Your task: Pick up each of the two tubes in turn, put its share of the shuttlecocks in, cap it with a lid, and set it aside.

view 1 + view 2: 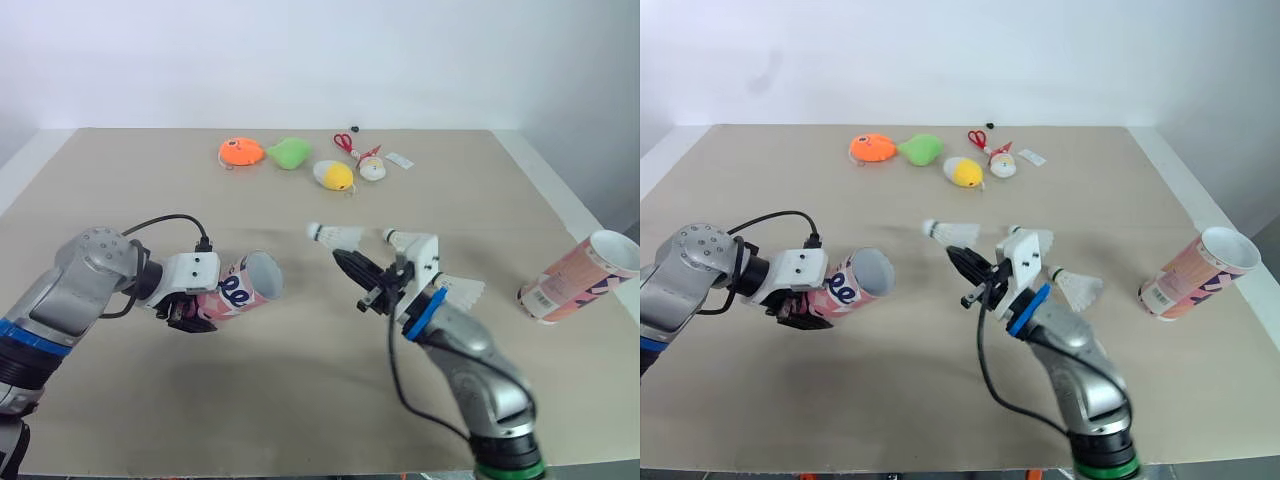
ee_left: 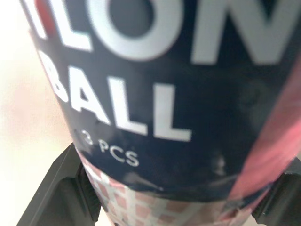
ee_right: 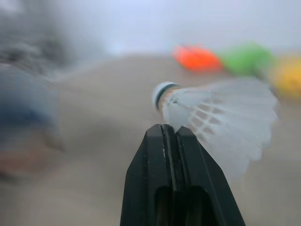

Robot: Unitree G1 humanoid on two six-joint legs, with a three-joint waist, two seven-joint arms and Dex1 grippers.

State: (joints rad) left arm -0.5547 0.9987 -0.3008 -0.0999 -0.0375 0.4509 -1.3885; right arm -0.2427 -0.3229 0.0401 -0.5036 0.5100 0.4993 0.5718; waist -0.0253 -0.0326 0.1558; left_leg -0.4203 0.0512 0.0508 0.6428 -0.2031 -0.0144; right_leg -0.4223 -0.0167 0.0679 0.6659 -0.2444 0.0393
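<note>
Left end effector [image 1: 188,308] was clamped around the base of the tube [image 1: 245,283], held off the worktop [image 1: 300,400], long axis and open mouth directed at the right arm. Right end effector [image 1: 345,262] was pinched shut on a shuttlecock [image 1: 335,236], cork toward that mouth, near but apart.

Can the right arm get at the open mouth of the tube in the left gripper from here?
Probably yes. The tube, clamped in the left gripper, points its open mouth toward the right gripper, which pinches a shuttlecock cork-first. Only bare table lies between them.
</note>
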